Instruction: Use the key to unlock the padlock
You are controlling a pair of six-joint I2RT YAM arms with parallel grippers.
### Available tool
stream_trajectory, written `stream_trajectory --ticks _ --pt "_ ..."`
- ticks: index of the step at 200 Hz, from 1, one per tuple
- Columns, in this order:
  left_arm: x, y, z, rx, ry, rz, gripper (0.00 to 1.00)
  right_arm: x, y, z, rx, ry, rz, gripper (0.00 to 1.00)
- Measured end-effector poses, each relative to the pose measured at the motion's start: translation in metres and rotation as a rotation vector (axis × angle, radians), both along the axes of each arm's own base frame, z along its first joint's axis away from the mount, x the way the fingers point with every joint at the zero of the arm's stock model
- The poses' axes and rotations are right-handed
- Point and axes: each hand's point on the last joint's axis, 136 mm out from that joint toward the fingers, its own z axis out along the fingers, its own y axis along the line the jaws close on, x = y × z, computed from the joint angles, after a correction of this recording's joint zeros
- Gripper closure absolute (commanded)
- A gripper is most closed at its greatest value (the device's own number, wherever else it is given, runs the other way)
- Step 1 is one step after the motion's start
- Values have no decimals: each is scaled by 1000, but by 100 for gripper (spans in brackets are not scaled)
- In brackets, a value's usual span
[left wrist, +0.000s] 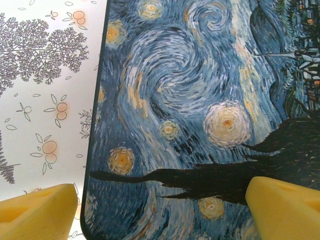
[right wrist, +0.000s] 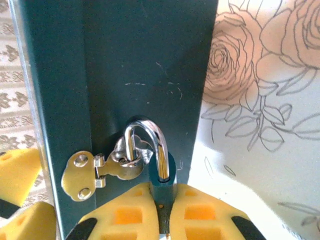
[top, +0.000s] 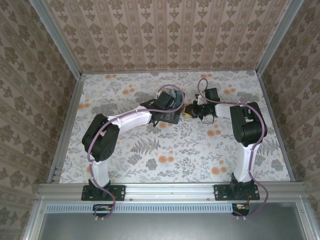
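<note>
Padlock (right wrist: 162, 172): small dark bluish-grey body hanging against the dark side wall of the box (right wrist: 125, 60); its metal shackle (right wrist: 150, 137) is open but still threaded through the staple of a brass-coloured hasp (right wrist: 95, 172), so the lock is undone but not yet off the box
Right end effector (right wrist: 162, 212): pressed together on the Padlock body, one yellow pad on either flank; this pinch seems meant to stop the lock swinging on the hasp and to hold it square to the box wall
Left end effector (left wrist: 160, 210): spread wide over the starry-night lid; one yellow pad (left wrist: 35, 212) lies past the lid's edge above the table (left wrist: 45, 75), the other over the painted top; whether either touches, I cannot tell; likely purpose is to brace the box against sliding while the lock is worked
Key: its whereabouts cannot be told; the keyway end of the lock is hidden between the right pads
Stage: judged late; lock secured in a grip, shackle released but still in the staple
Risk: a tug on the lock could drag or tip the box, since the hasp ties the two together
</note>
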Motion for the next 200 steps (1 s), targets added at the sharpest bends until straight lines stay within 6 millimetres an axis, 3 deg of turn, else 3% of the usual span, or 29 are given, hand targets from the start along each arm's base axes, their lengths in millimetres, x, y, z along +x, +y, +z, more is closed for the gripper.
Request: stream_trajectory --ticks 61,151,200 --pt "7 -2 -1 -18 -15 6 9 19 6 3 104 67 -65 100" --pt "7 -10 -1 -52 -10 -15 10 10 -18 -2 -270 22 6 100" --pt "6 -12 -2 -56 -4 -23 11 10 -19 -5 -311 -1 18 100"
